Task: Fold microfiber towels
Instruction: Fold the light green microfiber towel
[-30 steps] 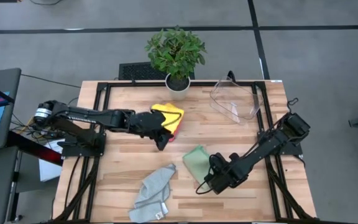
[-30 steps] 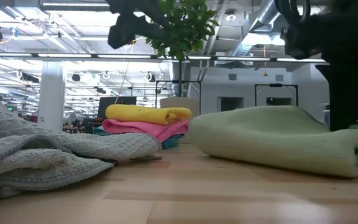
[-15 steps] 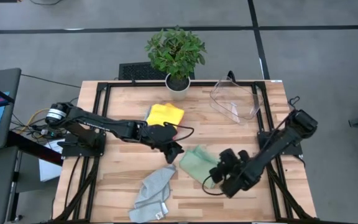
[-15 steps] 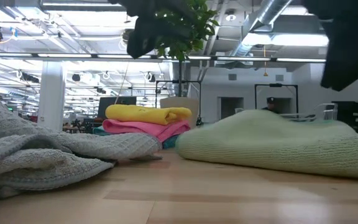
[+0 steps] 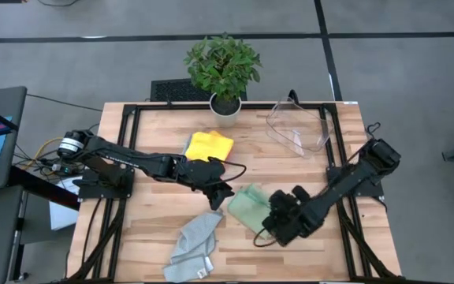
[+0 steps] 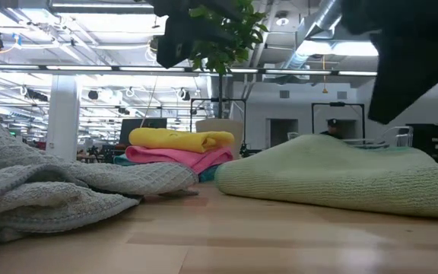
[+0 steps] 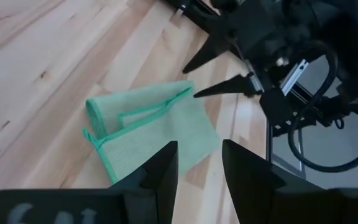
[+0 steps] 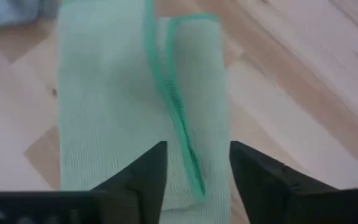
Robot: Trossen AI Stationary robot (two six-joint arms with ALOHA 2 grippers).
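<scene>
Sage green towel (image 5: pixel 248 205) folded, lying free. Your right gripper (image 5: pixel 278 223) parted, empty, above it; left gripper (image 5: pixel 225 192) slightly parted, empty. Next: move it onto yellow-topped stack (image 5: pixel 210 145).

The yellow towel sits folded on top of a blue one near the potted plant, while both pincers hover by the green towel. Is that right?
Nearly. The yellow towel lies on a pink towel, not a blue one, as the low view shows. The rest holds: it is near the potted plant, with the left pincer and right pincer by the green towel.
</scene>
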